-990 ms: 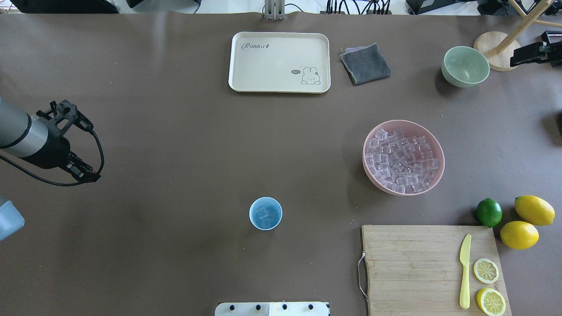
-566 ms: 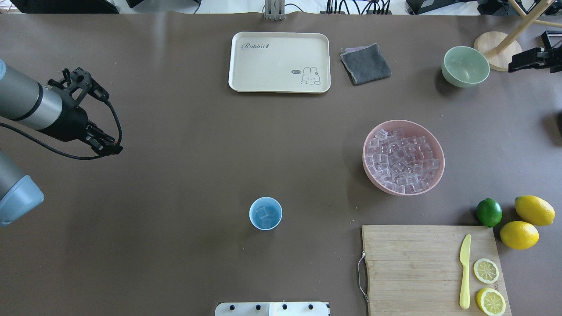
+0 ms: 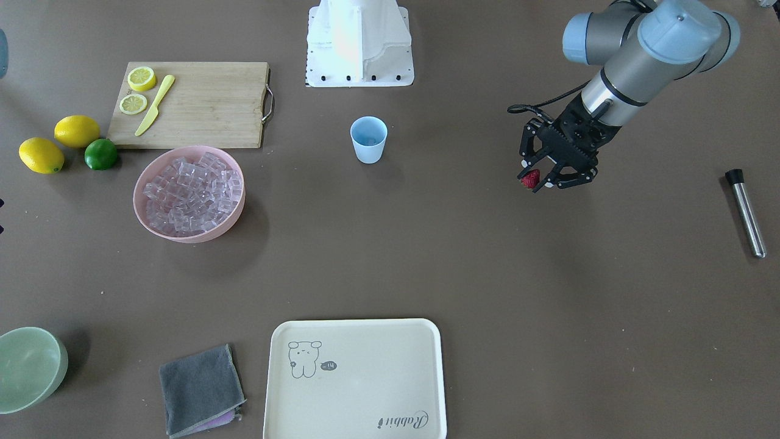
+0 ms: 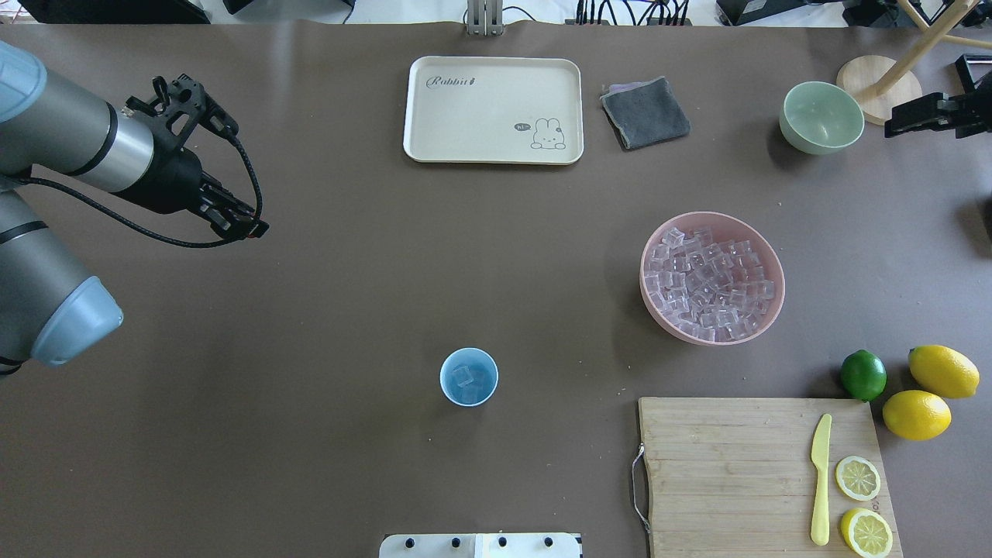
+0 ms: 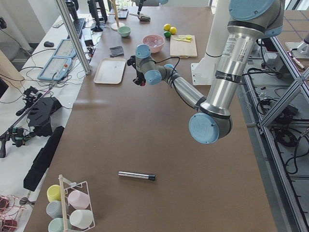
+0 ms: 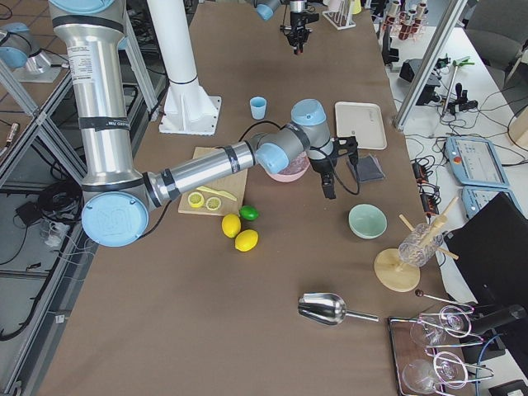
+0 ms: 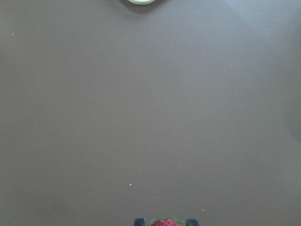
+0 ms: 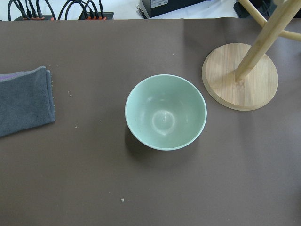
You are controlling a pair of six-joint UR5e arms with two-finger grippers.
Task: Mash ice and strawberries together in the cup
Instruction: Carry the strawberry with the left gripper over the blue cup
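On the bench (image 4: 310,310) the cup (image 4: 469,377) already holds some ice (image 4: 463,377), but no berry is in it and, by my reading, nothing is mashed yet. The left gripper (image 3: 539,182) is clenched on the strawberry (image 3: 531,178), above the bench and well apart from the cup; the right gripper (image 4: 903,120) is released

My overhead sits behind the base (image 3: 359,49), looking forward and down; the front cam faces it from across the table (image 3: 463,256), steeply down. Both cover the cup (image 3: 368,149) and tray (image 3: 365,390). The two side cams look along the table from either end, far back. Left wrist cam is close over tabletop; right wrist looks straight down on the green bowl (image 8: 165,112), also in overhead.
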